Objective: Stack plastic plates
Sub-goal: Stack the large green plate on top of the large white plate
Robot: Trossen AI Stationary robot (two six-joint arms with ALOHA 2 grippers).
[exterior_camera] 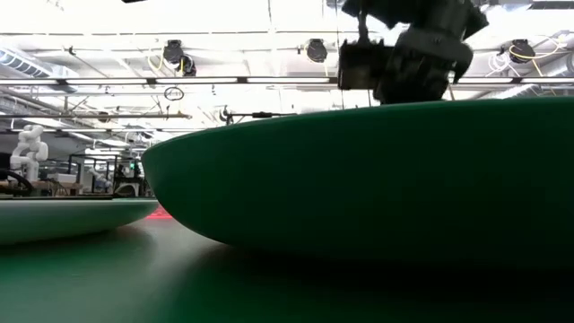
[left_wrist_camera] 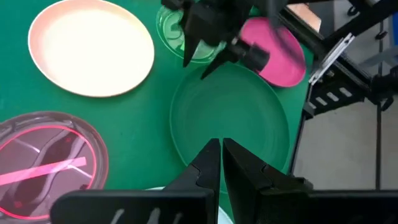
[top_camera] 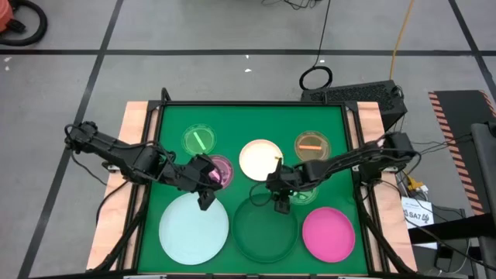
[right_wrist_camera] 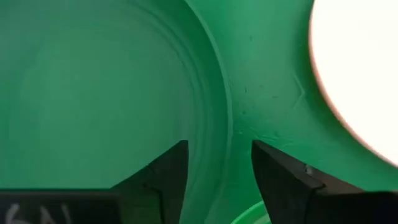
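Nothing is stacked yet, as far as the views show: each of the plastic plates lies on its own on the green mat (top_camera: pixel 170 124). Along the near edge sit the three large ones, the pale mint plate (top_camera: pixel 194 228) toward the left corner, the dark green plate (top_camera: pixel 266 230) in the middle and the hot pink plate (top_camera: pixel 328 232) toward the right corner. Behind them the cream-white plate (top_camera: pixel 260 159) rests near the centre, with a small green dish (top_camera: pixel 199 140) and a small orange dish (top_camera: pixel 311 145) toward the far edge, and a small purple dish (top_camera: pixel 221 170) partly under the left arm. The right gripper (right_wrist_camera: pixel 219 163) hangs over the dark green plate's far rim, its fingers apart and straddling that rim, so a first pick-up seems to be in hand. The left gripper (left_wrist_camera: pixel 221 163) hovers between the mint and dark green plates, fingers nearly together and holding nothing. All the stacking is left.
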